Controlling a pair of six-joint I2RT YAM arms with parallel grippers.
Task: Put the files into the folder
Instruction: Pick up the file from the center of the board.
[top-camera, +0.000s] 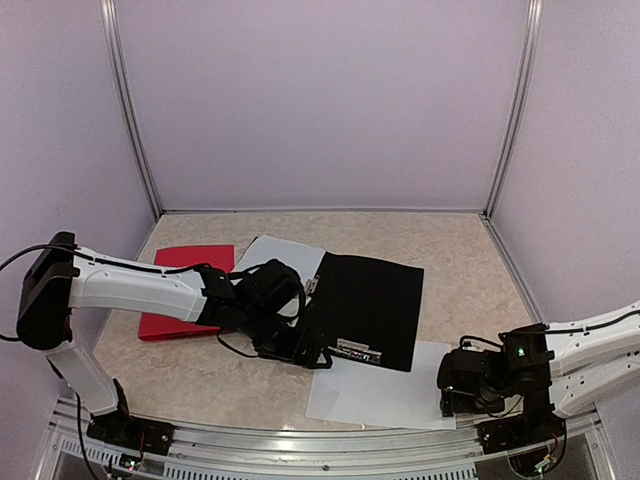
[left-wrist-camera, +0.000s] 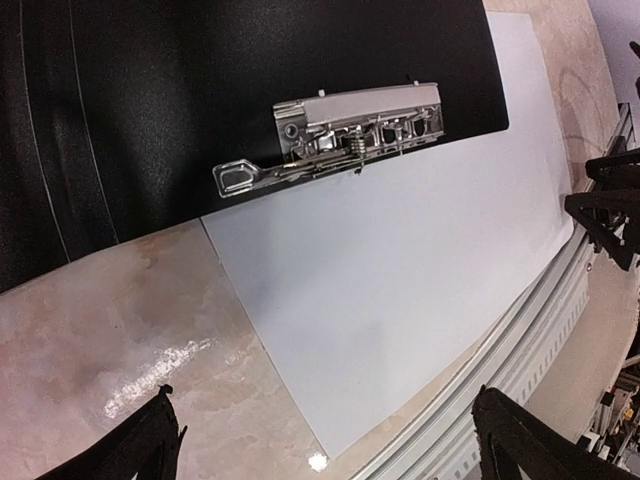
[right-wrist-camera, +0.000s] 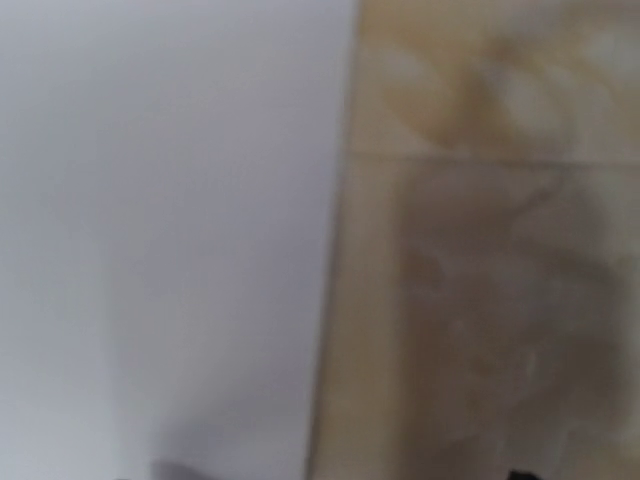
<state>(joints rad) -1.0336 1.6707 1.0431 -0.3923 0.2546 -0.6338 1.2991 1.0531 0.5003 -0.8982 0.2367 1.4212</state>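
Files lie on the table (top-camera: 470, 260), two white sheets in all, both blank as far as the top view shows. Taking the open black folder (top-camera: 375, 300) in the middle of the table as the dial's centre, the larger showing sheet (top-camera: 380, 395) sits at 6 o'clock, flat, running to the near rail, its far edge tucked under the folder's near edge. The second sheet (top-camera: 285, 252) peeks out at 10 to 11 o'clock, lying on the folder's open left cover. Only the second sheet is inside the folder.

The black folder lies spread flat and slightly turned. At 9 o'clock, partly under the left arm (top-camera: 130, 285), lies a closed red folder (top-camera: 190, 258), apart from the black one.

The left arm reaches from 8 o'clock across the red folder to the black folder's near-left corner. The left gripper (left-wrist-camera: 335, 445) hangs above the near sheet, its fingers (left-wrist-camera: 155, 440) spread wide with nothing between them. The right arm (top-camera: 590, 350) comes in from 4 o'clock, and the right gripper (top-camera: 455, 385) sits low at the near sheet's right edge. Its wrist view is blurred, showing only that edge against the marbled top, with dark tips at the frame's two bottom corners. The jaws look parted and grip nothing.

The metal clip (left-wrist-camera: 340, 135), smallest of all, is fixed at the black folder's near edge, lying over the seam where folder meets sheet
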